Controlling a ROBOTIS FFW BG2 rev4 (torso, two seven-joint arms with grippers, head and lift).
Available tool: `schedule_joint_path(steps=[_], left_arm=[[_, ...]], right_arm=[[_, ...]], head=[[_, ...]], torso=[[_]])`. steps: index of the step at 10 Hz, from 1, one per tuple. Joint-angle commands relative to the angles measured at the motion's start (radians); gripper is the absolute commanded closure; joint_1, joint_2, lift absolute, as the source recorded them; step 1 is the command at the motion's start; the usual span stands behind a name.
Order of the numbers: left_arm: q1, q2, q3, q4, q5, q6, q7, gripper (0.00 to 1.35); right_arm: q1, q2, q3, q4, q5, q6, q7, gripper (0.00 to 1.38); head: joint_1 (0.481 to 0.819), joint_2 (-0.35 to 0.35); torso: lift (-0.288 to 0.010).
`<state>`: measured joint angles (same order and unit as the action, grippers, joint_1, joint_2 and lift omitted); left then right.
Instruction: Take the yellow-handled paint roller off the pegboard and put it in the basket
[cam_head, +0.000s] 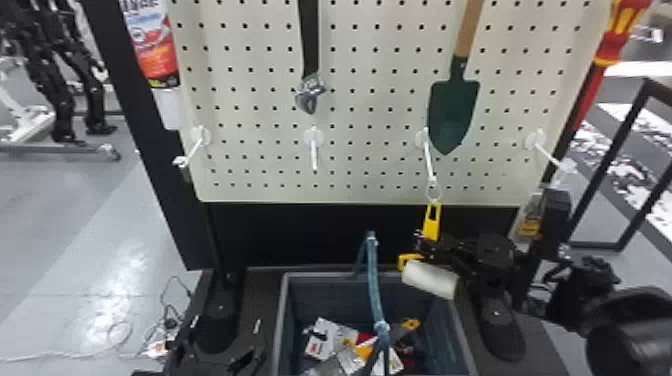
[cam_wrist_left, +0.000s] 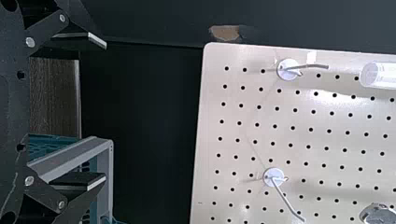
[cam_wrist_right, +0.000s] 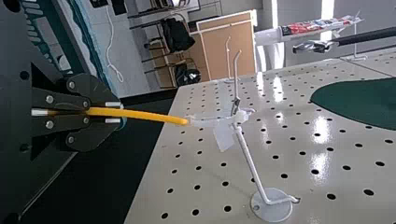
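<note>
A paint roller (cam_head: 430, 280) hangs upright in the right gripper (cam_wrist_right: 115, 112), whose two black fingers are closed on its yellow handle (cam_wrist_right: 149, 115). Above the gripper, a clear loop (cam_wrist_right: 210, 122) joins the handle's top to a white hook (cam_wrist_right: 251, 161) on the pegboard (cam_head: 370, 155). Below the gripper and toward the robot's left is the basket (cam_head: 321, 274), with the roller's white sleeve (cam_head: 425, 284) near its far right corner.

The roller is probably light, with a stiff, smooth plastic handle that could twist between flat fingers, and a softer sleeve that would squash if pinched. The handle is the right place to hold. The loop looks floppy and could snag, so it likely needs easing off the hook's tip before any lowering.

The handle is bright yellow, slim from the side, with a long slot; the sleeve is a plain, pale cylinder lying crosswise. The left gripper (cam_wrist_left: 106, 111) is wide apart and holds nothing.
</note>
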<state>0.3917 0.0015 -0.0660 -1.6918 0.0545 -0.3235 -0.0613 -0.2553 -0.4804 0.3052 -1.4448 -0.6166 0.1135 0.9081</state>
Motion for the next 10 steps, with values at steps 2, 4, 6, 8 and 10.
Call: schedule_joint_path(steps=[2,4,6,8,10], left_arm=[[-0.001,-0.004,0.0,0.0,-0.001,0.0,0.0,0.29],[-0.001,-0.004,0.0,0.0,-0.001,0.0,0.0,0.29],[-0.001,-0.004,0.0,0.0,-0.001,0.001,0.0,0.29],[-0.001,-0.004,0.0,0.0,-0.001,0.001,0.0,0.29],[-0.001,-0.004,-0.002,0.0,-0.001,0.001,0.0,0.29]], right_arm=[[-0.001,0.0,0.0,0.0,-0.002,0.002,0.0,1.27],[-0.001,0.0,0.0,0.0,-0.003,0.002,0.0,1.27],[0.007,0.0,-0.009,-0.017,0.0,0.003,0.005,1.27],[0.018,-0.003,-0.035,-0.057,0.011,0.021,0.006,1.27],[0.03,-0.011,-0.051,-0.095,0.014,0.038,0.006,1.27]], head=[[0.549,0.0],[0.549,0.0],[0.549,0.0],[0.549,0.0],[0.549,0.0]], torso=[[-0.1],[-0.1],[-0.1],[-0.1],[-0.1]])
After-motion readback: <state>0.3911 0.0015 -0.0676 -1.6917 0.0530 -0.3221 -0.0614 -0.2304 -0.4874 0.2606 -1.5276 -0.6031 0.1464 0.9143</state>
